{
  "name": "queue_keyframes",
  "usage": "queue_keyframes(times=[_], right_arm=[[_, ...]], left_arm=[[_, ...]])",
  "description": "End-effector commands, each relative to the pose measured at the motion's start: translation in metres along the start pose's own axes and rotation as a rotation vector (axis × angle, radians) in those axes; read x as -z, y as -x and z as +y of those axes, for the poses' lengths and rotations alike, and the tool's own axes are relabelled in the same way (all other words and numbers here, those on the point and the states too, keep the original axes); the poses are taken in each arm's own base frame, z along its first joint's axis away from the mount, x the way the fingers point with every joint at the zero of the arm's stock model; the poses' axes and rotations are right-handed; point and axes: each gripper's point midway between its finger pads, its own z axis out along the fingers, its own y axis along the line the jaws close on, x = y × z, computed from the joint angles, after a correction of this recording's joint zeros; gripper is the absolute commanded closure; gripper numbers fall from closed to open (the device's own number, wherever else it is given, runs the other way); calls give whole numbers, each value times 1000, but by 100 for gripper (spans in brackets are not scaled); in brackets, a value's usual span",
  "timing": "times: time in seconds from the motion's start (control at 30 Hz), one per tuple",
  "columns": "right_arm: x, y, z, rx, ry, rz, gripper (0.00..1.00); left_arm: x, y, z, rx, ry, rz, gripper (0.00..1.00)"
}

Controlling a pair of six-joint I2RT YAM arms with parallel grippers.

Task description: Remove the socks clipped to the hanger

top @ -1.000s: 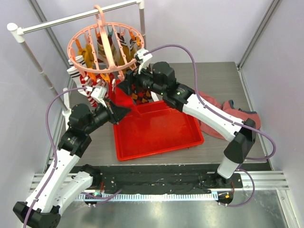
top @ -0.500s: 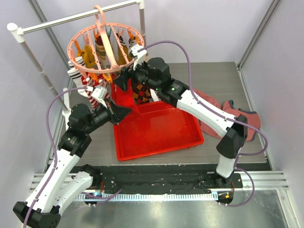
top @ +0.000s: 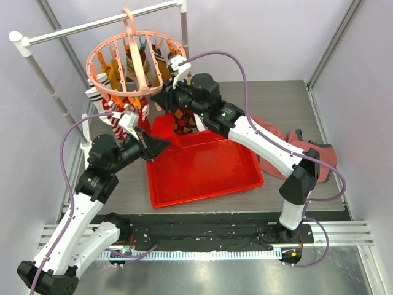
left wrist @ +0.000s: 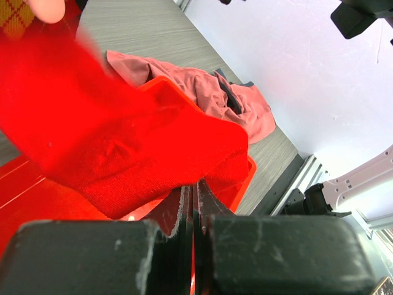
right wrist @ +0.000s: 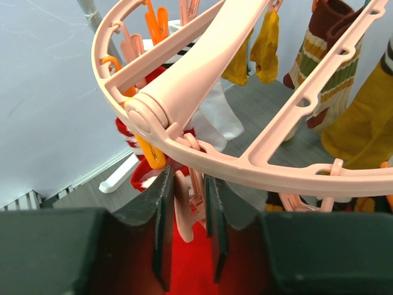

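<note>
The salmon-pink round hanger (top: 132,58) hangs from the white rail, with several socks clipped under it: a red-and-white striped one (top: 105,106), a dark argyle one (top: 183,120) and mustard yellow ones (right wrist: 362,123). My left gripper (top: 158,145) is shut on the lower end of a plain red sock (left wrist: 141,153), which stretches up towards the hanger. My right gripper (top: 161,101) is under the ring (right wrist: 202,74). Its jaws are closed against both sides of a pink peg (right wrist: 187,212).
A red tray (top: 209,178) lies below the hanger, its rim showing in the left wrist view (left wrist: 245,169). A reddish-pink cloth (top: 276,147) lies right of it. The white rail (top: 92,24) and its posts stand at the back left.
My right gripper has closed at the hanger's near rim and now has a pink peg between its jaws. The left arm has stayed put.
</note>
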Motion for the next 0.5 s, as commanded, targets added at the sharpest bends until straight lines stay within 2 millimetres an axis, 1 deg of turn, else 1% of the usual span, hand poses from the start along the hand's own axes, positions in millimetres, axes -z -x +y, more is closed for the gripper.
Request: queue_keyframes(times=[0.0, 0.17, 0.23, 0.3, 0.33, 0.37, 0.4, 0.43, 0.47], right_arm=[[2, 32, 5, 9, 3, -91, 79], [3, 35, 5, -9, 0, -98, 81], [4, 35, 6, -20, 2, -96, 81], [5, 35, 8, -29, 5, -94, 80], [5, 35, 7, -33, 4, -94, 79], [5, 34, 7, -37, 4, -91, 78], [6, 35, 8, -42, 4, -94, 79], [6, 35, 8, -48, 5, -94, 79], [5, 34, 8, -51, 5, -93, 79]], left_arm=[[-2, 7, -7, -12, -39, -29, 100], [-3, 5, -3, 22, -21, -26, 100], [-3, -2, 2, 54, 2, -16, 100], [-3, -4, 4, 84, 11, -21, 100], [-4, -11, 8, 106, 21, -11, 100], [-5, -13, 10, 155, 32, -18, 100], [-7, -11, 10, 169, 23, -38, 100], [-9, -25, 18, 227, 35, -26, 100], [-12, -24, 19, 235, 25, -51, 100]])
